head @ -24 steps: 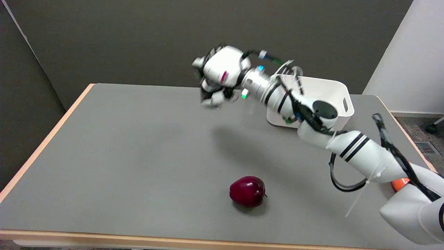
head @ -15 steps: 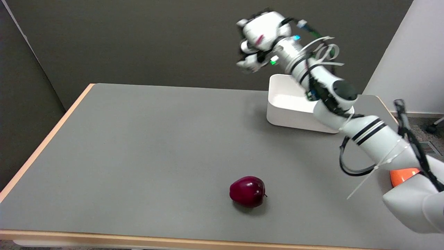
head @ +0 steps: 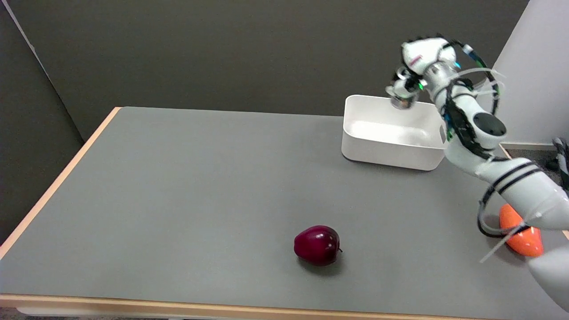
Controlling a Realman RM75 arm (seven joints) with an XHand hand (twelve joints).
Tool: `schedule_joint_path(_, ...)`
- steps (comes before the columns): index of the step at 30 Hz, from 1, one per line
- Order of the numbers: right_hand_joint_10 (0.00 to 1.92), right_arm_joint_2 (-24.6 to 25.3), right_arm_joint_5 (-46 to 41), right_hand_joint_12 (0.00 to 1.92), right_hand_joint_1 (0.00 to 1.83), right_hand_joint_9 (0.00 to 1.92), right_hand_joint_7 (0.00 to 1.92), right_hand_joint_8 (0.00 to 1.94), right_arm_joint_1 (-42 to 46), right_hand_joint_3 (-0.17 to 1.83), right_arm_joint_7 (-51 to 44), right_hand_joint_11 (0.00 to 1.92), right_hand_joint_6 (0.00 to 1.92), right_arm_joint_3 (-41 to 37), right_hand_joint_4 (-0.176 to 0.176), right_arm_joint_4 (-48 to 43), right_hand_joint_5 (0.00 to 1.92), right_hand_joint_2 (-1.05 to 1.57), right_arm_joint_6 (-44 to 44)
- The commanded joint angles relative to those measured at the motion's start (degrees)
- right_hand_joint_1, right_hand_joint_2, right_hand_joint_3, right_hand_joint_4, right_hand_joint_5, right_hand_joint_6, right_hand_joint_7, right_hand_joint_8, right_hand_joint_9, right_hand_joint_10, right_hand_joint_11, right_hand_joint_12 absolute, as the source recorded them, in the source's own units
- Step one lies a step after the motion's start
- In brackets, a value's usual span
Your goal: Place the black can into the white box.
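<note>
Right hand above the white box's far wall

The right hand [head: 415,66], glossy white and black, hangs over the far rim of the one smooth white rectangular plastic box [head: 391,151] near the table's far right corner, fingers curled around a dark cylindrical can [head: 401,100], silvery at its base; no label is readable. One glossy dark-red apple [head: 317,245] sits near the near edge of the matte grey table [head: 178,186], and one orange rounded object [head: 520,233] by the right edge.

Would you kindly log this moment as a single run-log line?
right hand: holding black can above white box | can: not yet released | box: appears empty | red apple: near table edge
</note>
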State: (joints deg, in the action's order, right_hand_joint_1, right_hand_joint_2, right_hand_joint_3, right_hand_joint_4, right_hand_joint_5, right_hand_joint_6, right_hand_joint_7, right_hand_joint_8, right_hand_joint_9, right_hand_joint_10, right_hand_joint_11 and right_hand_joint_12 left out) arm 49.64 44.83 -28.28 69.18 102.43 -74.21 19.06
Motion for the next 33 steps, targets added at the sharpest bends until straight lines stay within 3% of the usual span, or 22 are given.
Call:
schedule_joint_path(1,1.32,-1.54,0.23,1.66,1.21,0.78,0.89,1.41,11.99,0.30,-0.24,0.60,1.45,-6.45,-0.176,-1.86,0.59,1.11,4.81)
schedule_joint_path(6,1.32,-0.77,-6.46,1.61,1.20,0.78,0.88,1.40,9.17,0.26,2.67,0.61,1.46,-6.30,-0.176,0.44,0.57,1.13,2.37)
schedule_joint_path(7,1.22,-0.77,-6.78,1.54,1.06,0.70,0.78,1.22,8.66,0.36,3.88,0.53,1.27,-6.42,-0.127,1.40,0.48,1.05,0.09)
schedule_joint_path(8,0.97,-0.77,-6.72,1.37,0.69,0.50,0.54,0.74,8.20,0.71,4.96,0.31,0.73,-6.42,0.008,2.16,0.27,0.79,-1.86)
schedule_joint_path(9,0.77,-0.76,-6.68,1.23,0.41,0.32,0.33,0.40,7.80,0.96,5.57,0.15,0.33,-6.31,0.100,2.52,0.11,0.61,-2.50)
schedule_joint_path(11,0.57,-0.76,-6.49,1.08,0.25,0.09,0.09,0.26,6.86,0.95,6.31,0.06,0.13,-5.63,0.090,2.86,0.05,0.52,-3.11)
schedule_joint_path(16,0.45,-0.74,-8.00,1.02,0.18,0.00,0.01,0.13,5.64,0.94,9.62,0.01,0.13,-5.16,0.079,3.13,0.00,0.51,-2.99)
schedule_joint_path(20,0.30,-0.68,-10.57,1.02,0.13,0.00,0.00,0.00,6.75,0.88,27.53,0.00,0.00,-8.46,0.084,6.66,0.00,0.46,-5.52)
schedule_joint_path(21,0.22,-0.68,-10.34,0.97,0.14,0.00,0.00,0.00,7.56,0.87,36.35,0.00,0.00,-10.29,0.080,8.37,0.00,0.46,-7.11)
schedule_joint_path(23,0.04,-0.66,-10.21,0.72,0.18,0.00,0.00,0.00,9.23,0.87,47.54,0.00,0.00,-12.90,0.076,10.32,0.00,0.48,-8.84)
schedule_joint_path(26,0.00,-0.10,-10.62,0.23,0.28,0.00,0.00,0.00,12.49,0.71,62.40,0.00,0.00,-17.44,0.075,12.79,0.00,0.63,-10.84)
schedule_joint_path(28,0.00,1.06,-13.40,0.14,0.30,0.00,0.00,0.00,14.21,0.74,62.48,0.00,0.00,-21.04,0.069,13.83,0.00,0.69,-12.44)
schedule_joint_path(30,0.00,2.99,-20.20,0.16,0.30,0.00,0.00,0.00,15.87,0.75,62.48,0.00,0.00,-25.09,0.068,16.31,0.00,0.69,-16.73)
schedule_joint_path(31,0.00,3.47,-23.38,0.20,0.33,0.00,0.00,0.00,16.22,0.85,62.48,0.00,0.00,-26.61,0.062,17.79,0.00,0.68,-19.61)
schedule_joint_path(33,0.00,5.08,-33.55,0.26,0.37,0.00,0.00,0.00,16.71,1.00,62.38,0.00,0.00,-30.10,0.054,24.49,0.00,0.67,-31.28)
